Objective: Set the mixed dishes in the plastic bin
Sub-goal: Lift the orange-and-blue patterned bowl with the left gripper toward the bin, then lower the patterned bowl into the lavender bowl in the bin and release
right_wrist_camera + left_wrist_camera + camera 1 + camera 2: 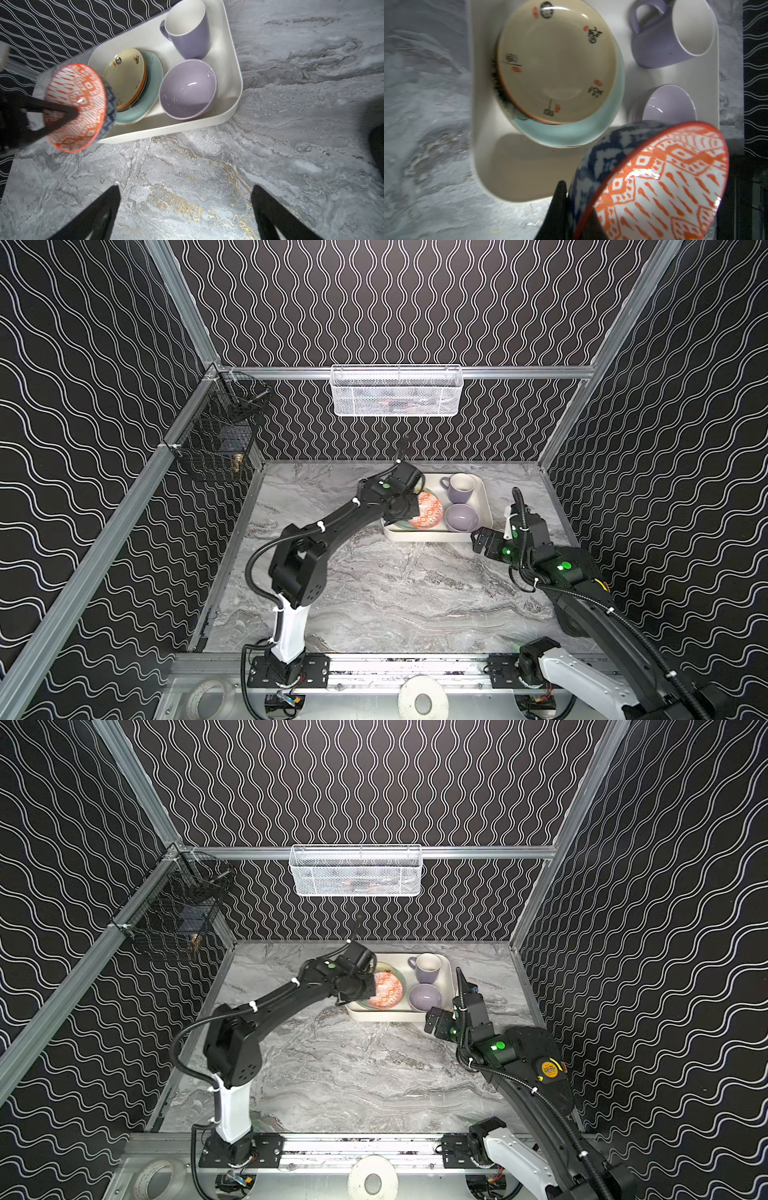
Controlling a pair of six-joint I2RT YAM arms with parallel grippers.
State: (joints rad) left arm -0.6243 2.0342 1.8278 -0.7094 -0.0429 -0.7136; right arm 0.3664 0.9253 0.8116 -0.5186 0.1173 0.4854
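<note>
Left gripper is pinching the rim of the red-patterned bowl, one finger inside and one on the blue outer wall. The bowl is tilted and hangs over the left half of the plastic bin. Right gripper is spread wide and holds nothing, over the table just off the bin's near right corner. In the bin: a plate stack with the pale yellow plate on top, orange and dark rims under it, and the mint plate sticking out widest. The lilac bowl sits upright beside the stack, with the lavender mug upright behind it. On the walls, the white mesh basket and black wire basket hold things too dim to name. In both top views the held bowl covers most of the stack; only the left wrist view shows the stack nearly in full. The left wrist view also shows a bare patch of bin floor next to the stack. Can't tell if the bowl touches the stack. The bin sits near the back wall, right of centre, with wide marble between its near rim and the arm bases.
</note>
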